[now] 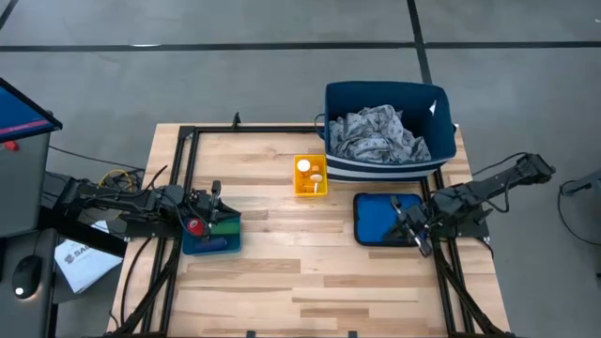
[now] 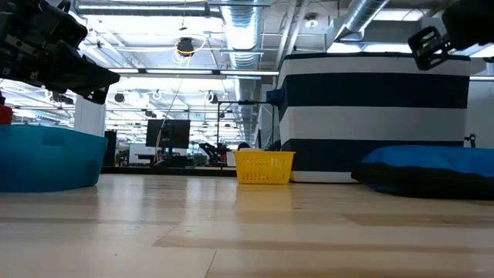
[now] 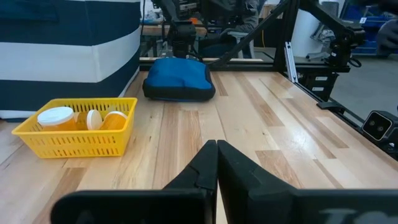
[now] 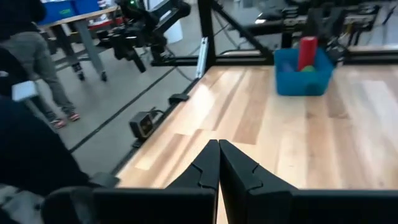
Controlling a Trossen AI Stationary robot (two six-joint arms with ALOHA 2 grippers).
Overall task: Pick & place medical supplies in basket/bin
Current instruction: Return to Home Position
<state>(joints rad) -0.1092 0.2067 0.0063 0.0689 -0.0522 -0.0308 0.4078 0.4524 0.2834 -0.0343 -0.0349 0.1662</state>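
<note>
Orange pill bottles with white caps lie in a small yellow basket, also shown in the left wrist view. The grey patterned cloth fills a large navy striped bin at the far edge. A red cylinder and a blue cylinder sit in a small blue bin at the left; the red cylinder stands upright there. My left gripper hovers shut over that bin. My right gripper hovers shut over a soft blue case at the right.
A black frame runs around the tabletop. Bare wood lies between the blue bin and the case and along the near edge. A monitor and papers sit off the left side. A person stands beyond the table.
</note>
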